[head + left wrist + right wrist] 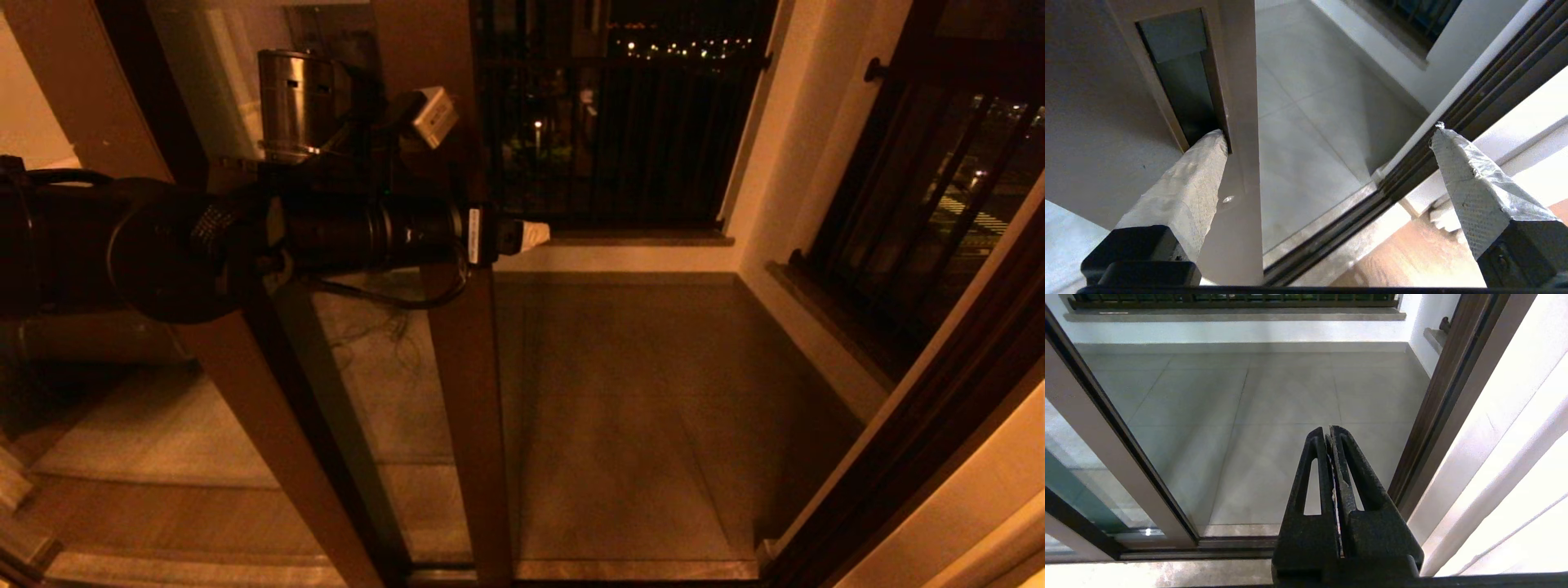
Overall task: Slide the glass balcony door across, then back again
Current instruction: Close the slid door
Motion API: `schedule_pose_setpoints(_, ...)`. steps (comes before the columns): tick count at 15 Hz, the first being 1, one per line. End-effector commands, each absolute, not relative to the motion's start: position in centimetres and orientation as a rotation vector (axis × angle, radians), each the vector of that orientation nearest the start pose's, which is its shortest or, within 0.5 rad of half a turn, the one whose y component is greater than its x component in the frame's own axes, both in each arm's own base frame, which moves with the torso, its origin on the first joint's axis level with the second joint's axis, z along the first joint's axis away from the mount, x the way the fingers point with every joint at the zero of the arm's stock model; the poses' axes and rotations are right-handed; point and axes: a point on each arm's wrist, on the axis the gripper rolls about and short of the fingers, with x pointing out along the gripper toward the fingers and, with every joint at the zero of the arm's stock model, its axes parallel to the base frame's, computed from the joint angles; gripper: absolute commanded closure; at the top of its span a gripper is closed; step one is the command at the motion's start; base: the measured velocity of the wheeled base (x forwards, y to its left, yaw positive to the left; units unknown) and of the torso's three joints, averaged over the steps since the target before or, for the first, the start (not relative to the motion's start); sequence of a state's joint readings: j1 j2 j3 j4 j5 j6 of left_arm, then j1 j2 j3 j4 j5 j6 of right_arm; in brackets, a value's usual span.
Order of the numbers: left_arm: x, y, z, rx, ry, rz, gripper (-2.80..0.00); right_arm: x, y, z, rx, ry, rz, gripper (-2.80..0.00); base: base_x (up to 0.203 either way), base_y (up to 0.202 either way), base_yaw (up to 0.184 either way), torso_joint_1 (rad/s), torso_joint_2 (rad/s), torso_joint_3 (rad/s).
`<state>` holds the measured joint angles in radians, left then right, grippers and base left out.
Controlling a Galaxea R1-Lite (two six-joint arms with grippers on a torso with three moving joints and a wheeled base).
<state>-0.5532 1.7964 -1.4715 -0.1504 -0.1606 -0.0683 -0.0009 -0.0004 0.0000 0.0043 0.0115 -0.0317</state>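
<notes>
The glass balcony door (pixel 392 392) stands at the left half of the opening, its long axis running floor to ceiling. Its dark brown upright rail (pixel 469 408) rises near the middle of the head view, and the doorway to its right is open onto the balcony floor (pixel 637 392), which is laid with smooth grey square tiles. The pane is reflective glass in a flat, hard-edged frame.

The left claw (pixel 535 235) reaches across the pane at handle height, fingers spread wide. In the left wrist view one padded, tape-wrapped finger (pixel 1188 192) has its tip set into the bottom of the slim rectangular handle slot (pixel 1180 77) recessed in the rail, just beside a small round lock (pixel 1227 199). The other finger (pixel 1470 183) hangs free past the rail's edge, touching nothing.

The right claw (pixel 1331 435) is parked low on the right, its black ribbed fingers pressed together on nothing, pointing toward the tiles and the dark floor track (pixel 1237 543).

Black railing bars (pixel 620 122) close off the balcony's far side.
</notes>
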Motion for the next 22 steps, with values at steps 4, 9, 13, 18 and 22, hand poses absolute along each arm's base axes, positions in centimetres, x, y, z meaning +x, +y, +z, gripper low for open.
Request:
schedule_pose_setpoints(4, 30.3, -19.8, 29.5, -0.044, 0.141, -0.73, -2.8, -2.3, 0.0, 7.5, -0.032, 0.004, 0.012, 0.0, 0.0, 0.0, 0.0, 0.0, 0.0, 0.0)
schedule_pose_setpoints(9, 29.6, -20.9, 29.7, -0.042, 0.138, -0.765, -2.8, -2.3, 0.0, 7.5, -0.032, 0.003, 0.011, 0.0, 0.0, 0.0, 0.0, 0.0, 0.0, 0.0)
schedule_pose_setpoints(13, 29.6, -21.3, 29.5, -0.04, 0.144, -0.773, -2.8, -2.3, 0.0, 7.5, -0.032, 0.004, 0.011, 0.0, 0.0, 0.0, 0.0, 0.0, 0.0, 0.0)
schedule_pose_setpoints(18, 29.5, -22.5, 29.5, -0.034, 0.16, -0.787, -2.8, -2.3, 0.0, 7.5, -0.032, 0.004, 0.012, 0.0, 0.0, 0.0, 0.0, 0.0, 0.0, 0.0)
schedule_pose_setpoints(22, 30.1, -22.9, 29.4, -0.03, 0.159, -0.787, -2.8, -2.3, 0.0, 7.5, -0.032, 0.004, 0.012, 0.0, 0.0, 0.0, 0.0, 0.0, 0.0, 0.0)
